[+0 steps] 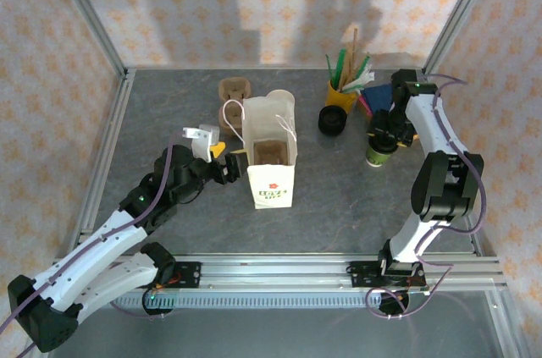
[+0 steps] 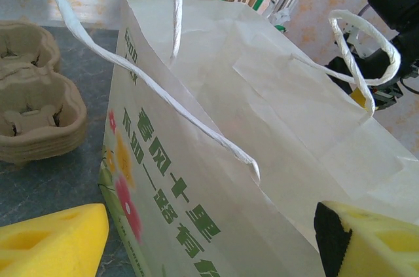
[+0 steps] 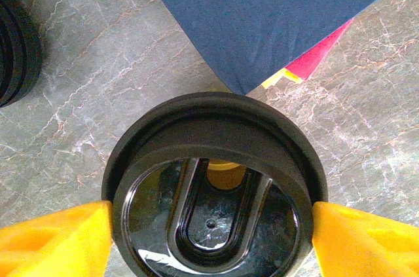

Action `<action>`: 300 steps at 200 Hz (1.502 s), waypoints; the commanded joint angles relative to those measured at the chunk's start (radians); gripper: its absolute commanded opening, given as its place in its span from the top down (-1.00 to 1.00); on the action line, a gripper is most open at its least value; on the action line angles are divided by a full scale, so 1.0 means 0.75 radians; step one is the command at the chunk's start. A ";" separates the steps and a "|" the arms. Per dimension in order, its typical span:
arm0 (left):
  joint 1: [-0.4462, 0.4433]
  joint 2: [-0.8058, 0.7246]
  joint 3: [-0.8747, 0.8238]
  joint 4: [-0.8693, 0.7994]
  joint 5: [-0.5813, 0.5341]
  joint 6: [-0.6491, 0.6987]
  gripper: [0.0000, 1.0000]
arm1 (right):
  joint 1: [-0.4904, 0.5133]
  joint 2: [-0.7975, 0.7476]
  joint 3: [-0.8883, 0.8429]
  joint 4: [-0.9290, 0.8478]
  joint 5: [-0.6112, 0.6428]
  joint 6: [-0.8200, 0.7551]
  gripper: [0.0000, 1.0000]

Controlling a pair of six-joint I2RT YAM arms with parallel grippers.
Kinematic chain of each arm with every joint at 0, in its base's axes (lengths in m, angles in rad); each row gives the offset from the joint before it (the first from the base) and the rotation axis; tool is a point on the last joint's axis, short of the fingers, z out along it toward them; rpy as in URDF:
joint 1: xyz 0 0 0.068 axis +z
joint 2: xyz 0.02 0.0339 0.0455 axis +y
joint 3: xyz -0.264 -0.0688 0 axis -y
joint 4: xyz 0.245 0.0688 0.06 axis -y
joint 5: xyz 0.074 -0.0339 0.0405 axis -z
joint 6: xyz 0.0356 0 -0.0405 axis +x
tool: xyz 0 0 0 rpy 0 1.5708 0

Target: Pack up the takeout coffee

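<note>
Right gripper (image 3: 213, 228) fingers touching lidded coffee cup (image 3: 215, 179) on both sides; left gripper (image 2: 209, 238) released, paper bag (image 2: 262, 152) between fingers.

The left arm (image 1: 102, 244) has white shells and black joints, with a thin purple cable along it. The right arm (image 1: 432, 167) looks the same, with a small green light on top. Both end effectors have yellow fingers (image 3: 55, 241).

Upright paper bag (image 1: 271, 173) (mid-table)
</note>
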 commanded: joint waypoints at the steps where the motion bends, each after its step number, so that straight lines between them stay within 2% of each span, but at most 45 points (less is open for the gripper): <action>1: 0.009 0.002 0.019 0.012 0.011 0.018 -0.67 | -0.006 0.022 0.030 -0.035 0.021 0.007 -0.53; 75: 0.010 0.018 0.017 0.018 0.011 0.019 -0.67 | -0.006 0.005 -0.074 -0.021 0.035 0.021 -0.51; 132: 0.010 0.032 0.017 0.015 0.005 0.020 -0.66 | -0.006 0.019 -0.147 -0.009 -0.015 0.035 -0.46; 256: 0.010 0.039 0.017 0.002 -0.018 0.023 -0.66 | 0.037 0.079 -0.223 0.002 0.010 0.042 -0.43; 300: 0.010 0.037 0.018 0.006 -0.024 0.024 -0.66 | 0.037 0.079 -0.228 0.005 0.008 0.044 -0.36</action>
